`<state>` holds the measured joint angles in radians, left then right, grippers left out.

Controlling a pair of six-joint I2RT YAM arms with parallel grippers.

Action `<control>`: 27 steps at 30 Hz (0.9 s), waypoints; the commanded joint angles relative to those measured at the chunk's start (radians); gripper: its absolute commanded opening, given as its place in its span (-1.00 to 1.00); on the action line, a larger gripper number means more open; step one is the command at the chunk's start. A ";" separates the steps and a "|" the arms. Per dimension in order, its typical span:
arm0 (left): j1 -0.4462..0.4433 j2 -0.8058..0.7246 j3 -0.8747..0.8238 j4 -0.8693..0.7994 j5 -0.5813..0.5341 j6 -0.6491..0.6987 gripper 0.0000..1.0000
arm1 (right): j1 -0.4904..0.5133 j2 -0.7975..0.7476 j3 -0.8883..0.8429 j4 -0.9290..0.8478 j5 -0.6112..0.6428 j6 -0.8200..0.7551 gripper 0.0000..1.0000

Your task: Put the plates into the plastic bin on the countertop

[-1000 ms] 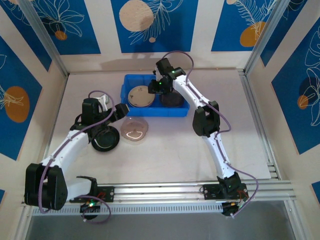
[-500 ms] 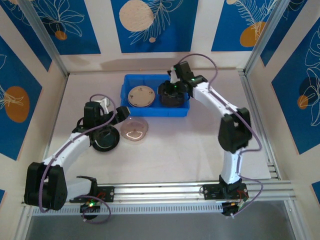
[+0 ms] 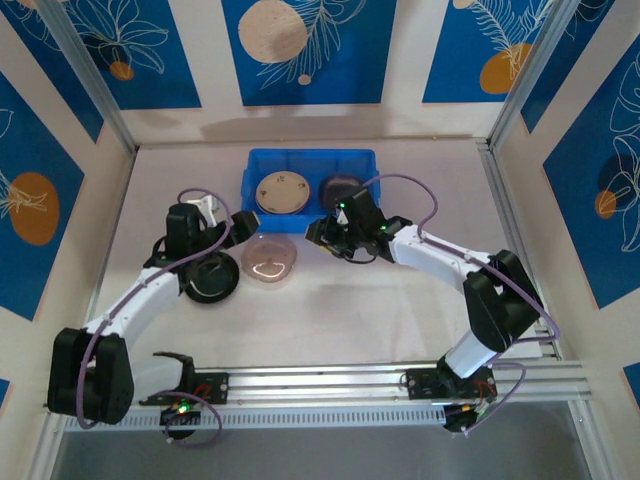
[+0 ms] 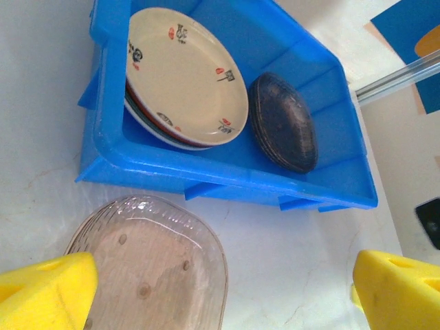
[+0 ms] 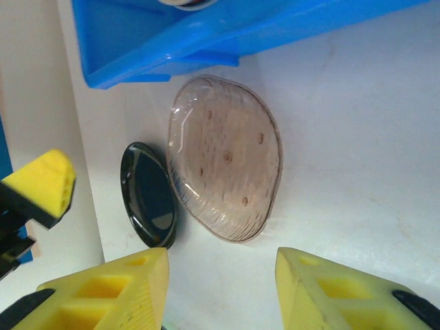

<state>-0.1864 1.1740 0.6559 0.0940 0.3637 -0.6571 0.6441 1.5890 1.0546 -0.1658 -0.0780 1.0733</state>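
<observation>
Top external view: two plates sit on the countertop (image 3: 400, 320), one smoky clear plate (image 3: 270, 259) and one black plate (image 3: 210, 280). The blue bin (image 3: 310, 153) holds two stacks, a cream-topped stack (image 3: 281, 192) and a dark grey stack (image 3: 340, 188). The left gripper (image 3: 243, 224) and right gripper (image 3: 318, 236) flank the clear one, the left spread wide, the right part open, both holding nothing.

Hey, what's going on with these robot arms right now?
Two arms are loading plates into the blue bin. A cream plate tops a stack inside, dark plates beside it. A translucent plate and a black plate lie on the countertop outside. The left gripper and right gripper are both open and empty, aimed at the translucent plate.
</observation>
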 commanded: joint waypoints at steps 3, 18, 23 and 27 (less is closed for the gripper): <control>-0.007 -0.076 -0.034 0.008 -0.030 -0.009 0.90 | 0.024 0.054 -0.024 0.075 0.020 0.086 -0.10; -0.007 -0.110 -0.040 -0.051 -0.045 0.034 0.91 | 0.065 0.239 0.125 -0.017 -0.064 0.091 -0.23; -0.007 -0.103 -0.034 -0.059 -0.039 0.042 0.91 | 0.077 0.292 0.158 -0.036 -0.108 0.098 -0.30; -0.005 -0.093 -0.024 -0.066 -0.030 0.050 0.91 | 0.096 0.324 0.192 -0.062 -0.127 0.094 -0.34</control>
<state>-0.1867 1.0756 0.6197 0.0509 0.3305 -0.6369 0.7197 1.8908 1.2072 -0.1764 -0.1600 1.1625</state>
